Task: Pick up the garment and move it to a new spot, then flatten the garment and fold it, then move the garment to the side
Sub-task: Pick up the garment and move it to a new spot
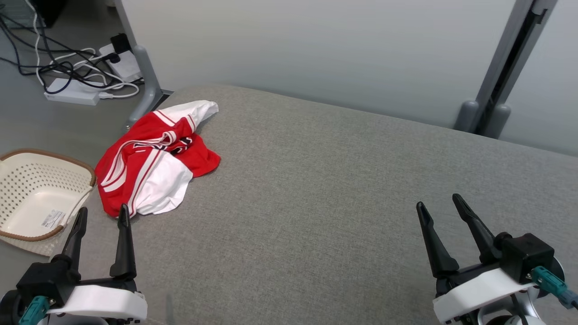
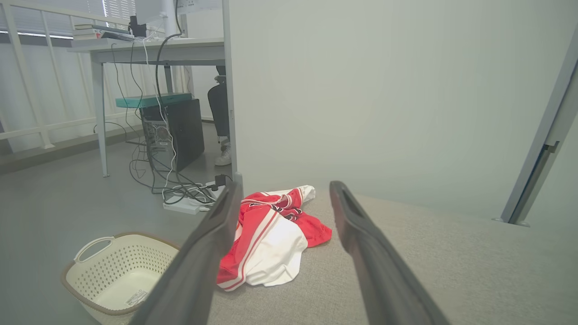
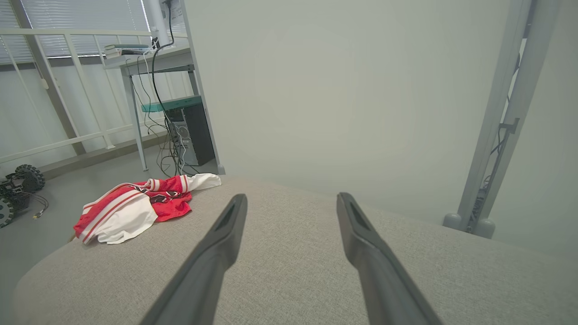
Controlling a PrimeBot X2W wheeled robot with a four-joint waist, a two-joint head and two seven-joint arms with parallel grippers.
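Note:
The garment (image 1: 153, 160) is a red and white piece with stripes, lying crumpled at the left edge of a grey fabric surface (image 1: 325, 194). It also shows in the left wrist view as the garment (image 2: 271, 234) and in the right wrist view as the garment (image 3: 135, 205) at the far left. My left gripper (image 1: 104, 214) stands open just below the garment's near edge, empty, not touching it. Far to the right, my right gripper (image 1: 440, 203) is open and empty above bare fabric.
A cream perforated basket (image 1: 31, 198) sits on the floor left of the surface, beside my left gripper. Cables and power strips (image 1: 86, 76) lie on the floor at the back left. A pale partition wall (image 1: 316, 49) with grey posts (image 1: 505, 67) borders the far edge.

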